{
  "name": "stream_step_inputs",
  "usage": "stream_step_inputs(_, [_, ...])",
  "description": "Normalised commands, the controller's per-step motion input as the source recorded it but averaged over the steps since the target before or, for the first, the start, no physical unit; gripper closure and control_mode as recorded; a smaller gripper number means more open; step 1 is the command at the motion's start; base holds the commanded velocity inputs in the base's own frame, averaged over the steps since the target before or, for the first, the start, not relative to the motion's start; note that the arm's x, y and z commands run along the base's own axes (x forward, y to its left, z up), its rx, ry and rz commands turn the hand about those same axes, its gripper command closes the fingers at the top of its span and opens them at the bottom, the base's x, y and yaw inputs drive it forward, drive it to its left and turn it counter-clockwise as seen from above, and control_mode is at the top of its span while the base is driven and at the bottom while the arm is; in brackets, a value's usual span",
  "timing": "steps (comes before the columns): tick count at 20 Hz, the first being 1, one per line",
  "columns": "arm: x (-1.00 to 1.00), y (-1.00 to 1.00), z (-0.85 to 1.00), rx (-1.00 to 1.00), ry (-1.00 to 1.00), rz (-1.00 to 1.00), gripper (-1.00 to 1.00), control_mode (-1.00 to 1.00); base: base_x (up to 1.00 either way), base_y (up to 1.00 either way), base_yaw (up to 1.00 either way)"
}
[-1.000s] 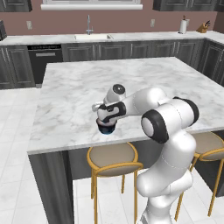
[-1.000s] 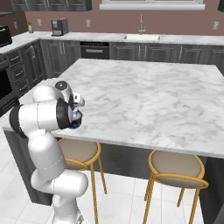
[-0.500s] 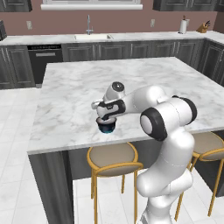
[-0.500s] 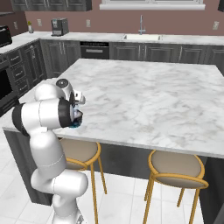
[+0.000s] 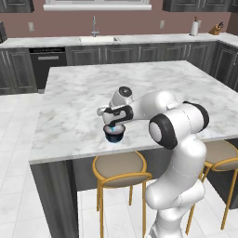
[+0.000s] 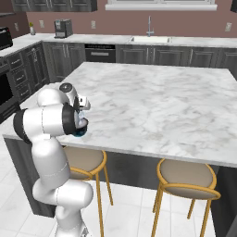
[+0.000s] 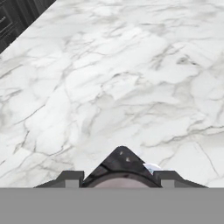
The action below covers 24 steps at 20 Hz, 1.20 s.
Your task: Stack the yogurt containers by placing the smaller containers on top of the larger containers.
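Near the front edge of the marble table [image 5: 74, 107], the claw [image 5: 114, 126] sits low over a small stack: a wide dark cup [image 5: 114, 135] with a light-blue cup [image 5: 113, 128] on it. Whether the jaws grip or merely straddle it I cannot tell. Such cups are probably light, thin-walled and slick, so hold gently across the sides just under the rim

One stack of yogurt cups [image 5: 114, 134], two stools [image 5: 119, 166], one marble island [image 5: 93, 93].
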Motion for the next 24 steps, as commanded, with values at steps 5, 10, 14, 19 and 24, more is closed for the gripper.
stream_step_inputs(5, [0.00, 0.00, -0.07, 0.00, 0.00, 0.00, 1.00, -1.00, 0.00, 0.00, 0.00])
stream_step_inputs(10, [0.06, 0.00, -0.19, 0.00, 0.00, 0.00, 1.00, -1.00, 0.00, 0.00, 0.00])
stream_step_inputs(14, [0.11, 0.00, -0.18, 0.00, 0.00, 0.00, 1.00, -1.00, 0.00, 0.00, 0.00])
stream_step_inputs(19, [0.08, 0.00, -0.17, -0.01, 0.01, 0.00, 1.00, -1.00, 0.00, 0.00, 0.00])
stream_step_inputs(24, [-0.04, 0.00, -0.10, 0.00, 0.05, -0.01, 1.00, -1.00, 0.00, 0.00, 0.00])
